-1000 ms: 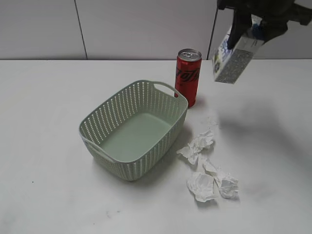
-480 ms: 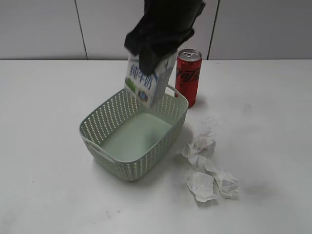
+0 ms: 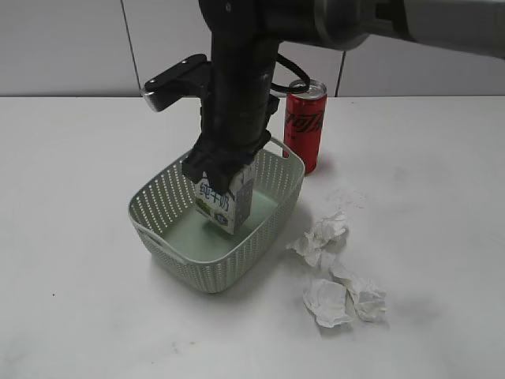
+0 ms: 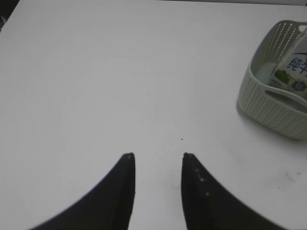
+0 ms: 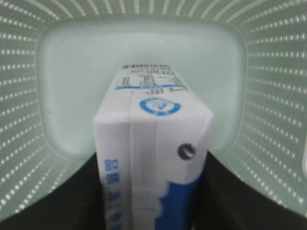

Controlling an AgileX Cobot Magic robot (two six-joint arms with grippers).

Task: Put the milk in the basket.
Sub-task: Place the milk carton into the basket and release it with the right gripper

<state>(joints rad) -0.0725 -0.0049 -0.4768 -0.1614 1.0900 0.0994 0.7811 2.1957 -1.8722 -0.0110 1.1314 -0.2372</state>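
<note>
While the right gripper (image 3: 223,175) clamps the milk (image 3: 223,201) from above, the carton hangs tilted inside the basket (image 3: 272,217).

Dark fingers (image 5: 72,196) press both sides of the carton over the basket floor; whether it touches the floor I cannot tell. A red can (image 3: 304,125) stands just behind the basket, crumpled tissues (image 3: 338,272) lie to its right. The left gripper (image 4: 157,158) hovers open over bare table, well apart. Half a second ago the carton was above the rim.

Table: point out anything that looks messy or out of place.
Crumpled tissues lie scattered on the table right of the basket. A red can stands behind it. Nothing looks spilled; the milk sits tilted in the right hand.
</note>
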